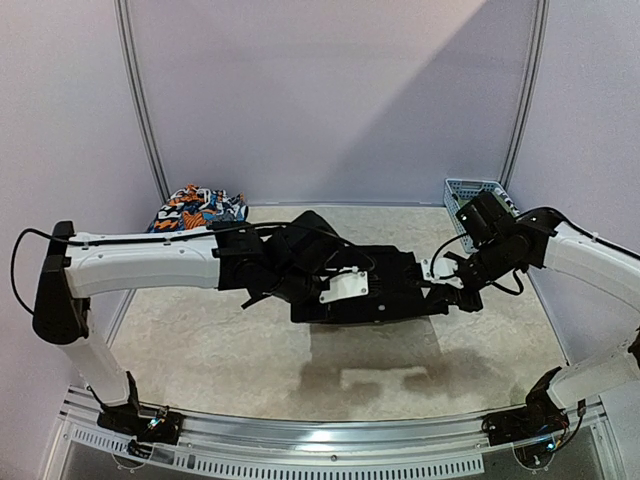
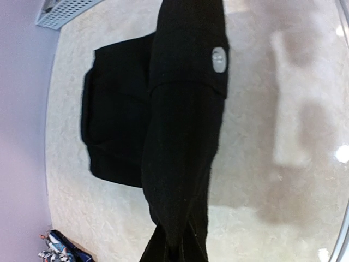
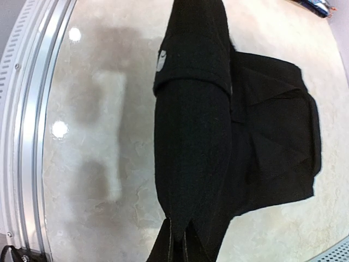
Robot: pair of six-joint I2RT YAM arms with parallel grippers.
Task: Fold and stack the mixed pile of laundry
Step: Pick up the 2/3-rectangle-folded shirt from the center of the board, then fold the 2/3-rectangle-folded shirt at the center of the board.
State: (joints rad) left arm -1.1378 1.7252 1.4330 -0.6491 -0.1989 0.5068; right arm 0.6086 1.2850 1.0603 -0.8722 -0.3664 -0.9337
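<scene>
Black shirt [image 1: 385, 285] stretched above the middle of the table [image 1: 200, 350], left gripper [image 1: 300, 288] clamped on one end, right gripper [image 1: 440, 287] clamped on the other, lower fold resting on the surface, orange-blue-white print [image 1: 198, 208] well apart at far left.

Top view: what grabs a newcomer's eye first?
The black shirt, stretched mid-table between the left gripper and right gripper, both clamped on the cloth, with a white tag facing up. Next, the orange-blue-white print at the far-left corner and the light-blue basket far right.
</scene>
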